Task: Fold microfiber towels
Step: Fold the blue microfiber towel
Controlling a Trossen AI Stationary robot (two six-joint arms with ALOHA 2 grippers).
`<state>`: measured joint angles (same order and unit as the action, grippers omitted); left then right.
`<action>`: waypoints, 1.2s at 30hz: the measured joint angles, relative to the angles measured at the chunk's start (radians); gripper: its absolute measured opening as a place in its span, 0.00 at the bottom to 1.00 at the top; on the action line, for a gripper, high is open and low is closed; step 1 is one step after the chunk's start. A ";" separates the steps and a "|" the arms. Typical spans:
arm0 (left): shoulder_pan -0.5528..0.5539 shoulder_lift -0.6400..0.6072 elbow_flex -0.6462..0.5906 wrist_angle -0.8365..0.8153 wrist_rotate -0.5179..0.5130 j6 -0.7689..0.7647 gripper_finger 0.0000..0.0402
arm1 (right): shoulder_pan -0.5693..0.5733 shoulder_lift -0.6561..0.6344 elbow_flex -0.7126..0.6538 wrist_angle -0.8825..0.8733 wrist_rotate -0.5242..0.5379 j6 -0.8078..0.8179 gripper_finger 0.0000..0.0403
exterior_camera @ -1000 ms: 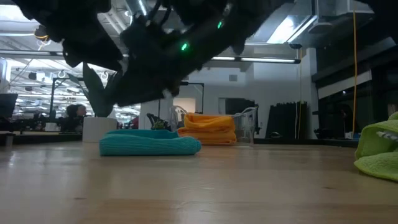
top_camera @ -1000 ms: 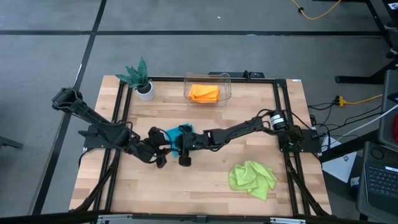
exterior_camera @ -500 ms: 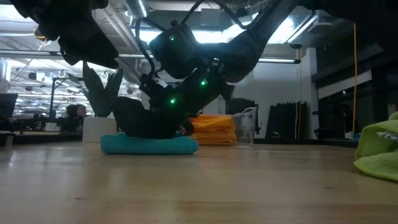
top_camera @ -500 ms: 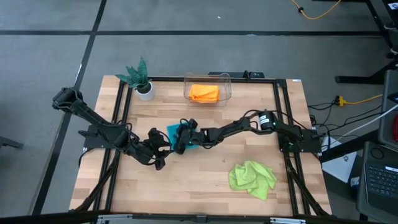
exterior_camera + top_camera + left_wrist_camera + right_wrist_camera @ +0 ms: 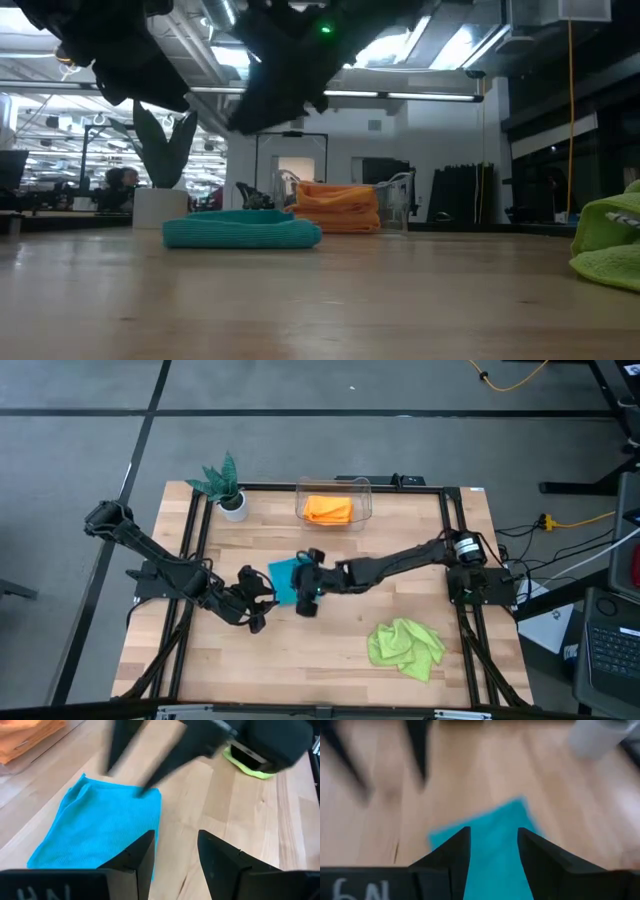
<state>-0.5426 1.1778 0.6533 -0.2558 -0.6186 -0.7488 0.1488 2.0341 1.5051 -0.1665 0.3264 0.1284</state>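
Observation:
The teal-blue towel (image 5: pixel 286 577) lies folded flat on the table's middle; it also shows in the low view (image 5: pixel 240 232) and the left wrist view (image 5: pixel 100 835). My right gripper (image 5: pixel 304 594) hovers open above the towel's right edge, touching nothing; its wrist view (image 5: pixel 492 852) looks down on the towel (image 5: pixel 490 827). My left gripper (image 5: pixel 262 594) waits open and empty just left of the towel, fingers toward it (image 5: pixel 175 855). Folded orange towels (image 5: pixel 328 509) lie in a clear bin. The lime green towel (image 5: pixel 406 647) lies crumpled at the near right.
The clear bin (image 5: pixel 362 500) stands at the far edge's middle. A green plant in a white pot (image 5: pixel 226 487) stands at the far left. Bare wood lies along the near edge, left of the green towel.
My right gripper went from the towel's near side toward the far edge and down onto the teal towel. It then rose clear and drew back a little toward the table's right edge. The towel stays folded in place.

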 joint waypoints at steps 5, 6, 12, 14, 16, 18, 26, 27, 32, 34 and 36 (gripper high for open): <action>-0.003 0.062 -0.001 0.000 0.060 0.000 0.35 | 0.047 0.005 -0.005 -0.165 -0.017 0.032 0.41; -0.003 0.080 -0.001 0.007 0.064 0.000 0.35 | 0.055 0.005 -0.005 -0.197 -0.017 0.056 0.41; 0.002 0.167 -0.001 0.008 0.051 -0.002 0.35 | 0.091 0.008 -0.006 -0.258 -0.017 0.037 0.41; 0.002 0.200 -0.001 0.017 0.051 -0.007 0.36 | 0.096 0.008 -0.006 -0.266 -0.024 -0.005 0.41; 0.007 0.236 -0.001 0.036 0.052 -0.007 0.37 | 0.098 0.008 -0.006 -0.276 -0.041 -0.027 0.41; 0.019 0.260 -0.001 0.052 0.053 -0.007 0.39 | 0.097 0.008 -0.006 -0.278 -0.041 -0.014 0.41; 0.072 0.302 0.000 0.080 0.032 0.068 0.49 | 0.097 0.008 -0.006 -0.223 -0.041 0.000 0.41; 0.078 0.307 0.000 0.079 0.034 0.085 0.49 | 0.095 0.008 -0.006 -0.235 -0.041 0.013 0.41; 0.084 0.344 0.000 0.094 0.080 0.157 0.49 | 0.093 0.014 -0.006 -0.292 -0.093 -0.004 0.41; 0.084 0.357 0.000 0.094 0.091 0.156 0.49 | 0.092 0.023 -0.006 -0.298 -0.121 -0.026 0.41; 0.084 0.365 0.000 0.094 0.092 0.157 0.50 | 0.085 0.041 -0.006 -0.284 -0.143 -0.032 0.43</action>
<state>-0.4583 1.5428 0.6529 -0.1617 -0.5270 -0.5922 0.2339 2.0754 1.4994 -0.4503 0.1837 0.0961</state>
